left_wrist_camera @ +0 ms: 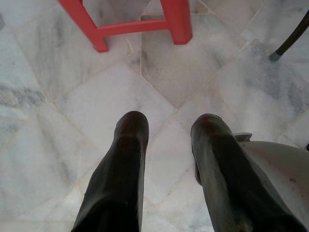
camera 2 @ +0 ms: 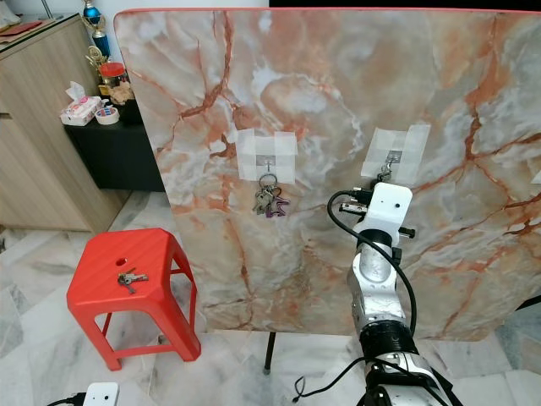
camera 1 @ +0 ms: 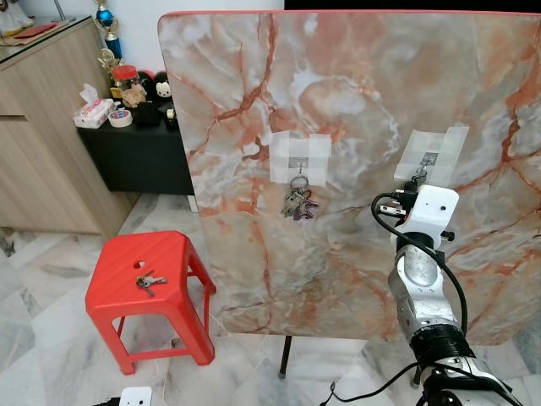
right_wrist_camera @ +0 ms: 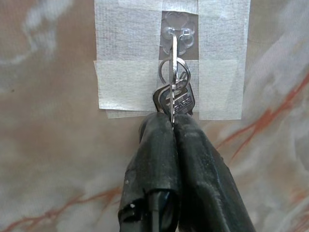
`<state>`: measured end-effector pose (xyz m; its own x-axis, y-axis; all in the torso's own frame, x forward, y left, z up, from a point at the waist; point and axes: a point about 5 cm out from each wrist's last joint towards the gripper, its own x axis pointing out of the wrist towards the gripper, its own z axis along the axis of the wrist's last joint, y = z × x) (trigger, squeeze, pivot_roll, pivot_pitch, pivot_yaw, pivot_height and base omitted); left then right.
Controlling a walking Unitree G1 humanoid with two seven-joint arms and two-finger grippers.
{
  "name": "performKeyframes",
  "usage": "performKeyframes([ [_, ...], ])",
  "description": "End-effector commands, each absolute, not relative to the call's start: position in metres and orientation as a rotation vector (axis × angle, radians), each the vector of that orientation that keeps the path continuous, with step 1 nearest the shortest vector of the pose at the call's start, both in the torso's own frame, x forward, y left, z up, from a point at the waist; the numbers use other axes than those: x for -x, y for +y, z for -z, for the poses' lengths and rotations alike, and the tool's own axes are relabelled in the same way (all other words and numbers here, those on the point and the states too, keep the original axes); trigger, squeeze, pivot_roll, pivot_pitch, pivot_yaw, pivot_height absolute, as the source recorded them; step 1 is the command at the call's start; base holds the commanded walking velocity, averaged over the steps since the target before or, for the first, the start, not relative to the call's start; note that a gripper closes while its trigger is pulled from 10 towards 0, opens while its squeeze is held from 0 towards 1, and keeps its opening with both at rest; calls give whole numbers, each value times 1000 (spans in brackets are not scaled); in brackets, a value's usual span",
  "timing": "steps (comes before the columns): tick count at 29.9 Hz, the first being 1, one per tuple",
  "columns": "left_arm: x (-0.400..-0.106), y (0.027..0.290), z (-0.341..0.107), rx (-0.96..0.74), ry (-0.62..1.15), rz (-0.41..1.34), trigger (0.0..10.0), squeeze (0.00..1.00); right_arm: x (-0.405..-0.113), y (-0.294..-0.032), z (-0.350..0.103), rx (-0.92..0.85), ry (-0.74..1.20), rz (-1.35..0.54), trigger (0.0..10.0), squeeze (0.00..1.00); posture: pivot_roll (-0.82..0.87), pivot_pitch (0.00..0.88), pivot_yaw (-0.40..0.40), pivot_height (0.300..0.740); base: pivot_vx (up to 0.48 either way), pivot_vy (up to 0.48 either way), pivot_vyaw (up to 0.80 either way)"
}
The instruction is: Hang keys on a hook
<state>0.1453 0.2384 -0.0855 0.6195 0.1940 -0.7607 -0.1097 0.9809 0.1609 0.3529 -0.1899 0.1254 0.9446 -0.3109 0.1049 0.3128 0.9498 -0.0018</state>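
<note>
Silver keys [right_wrist_camera: 175,101] pinched by right hand [right_wrist_camera: 173,126].

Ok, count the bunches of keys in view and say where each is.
3. One bunch hangs on the left taped hook, one bunch lies on the red stool, and one bunch at the right hook is pinched by the right gripper.

I see a red plastic stool [camera 1: 148,283] standing on the pale marble-tile floor [camera 1: 51,338], just left of the upright marbled panel's black leg [camera 1: 286,355]. Behind it on my left is a wooden cabinet [camera 1: 46,135], and beside that a low black cabinet [camera 1: 139,156] carrying a tissue pack [camera 1: 91,110], a tape roll [camera 1: 121,117], a red-lidded jar [camera 1: 128,85] and dark plush toys [camera 1: 156,89]. A trophy [camera 1: 106,25] stands behind them.
</note>
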Motion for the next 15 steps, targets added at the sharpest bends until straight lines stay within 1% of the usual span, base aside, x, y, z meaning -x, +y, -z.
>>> performKeyframes([
  [1, -143, 240, 87, -119, 912, -162, 10000, 0, -357, -190, -130, 26, -102, 317, 10000, 0, 61, 0, 9, 740, 0, 0, 0],
  [8, -143, 241, 87, -120, 913, -162, 10000, 0, -357, -190, -127, 28, -81, 316, 10000, 0, 63, 0, 10, 740, 0, 0, 0],
  [15, -142, 242, 87, -121, 915, -163, 10000, 0, -349, -188, -124, 16, -107, 335, 10000, 0, 59, 0, 10, 740, 0, 0, 0],
])
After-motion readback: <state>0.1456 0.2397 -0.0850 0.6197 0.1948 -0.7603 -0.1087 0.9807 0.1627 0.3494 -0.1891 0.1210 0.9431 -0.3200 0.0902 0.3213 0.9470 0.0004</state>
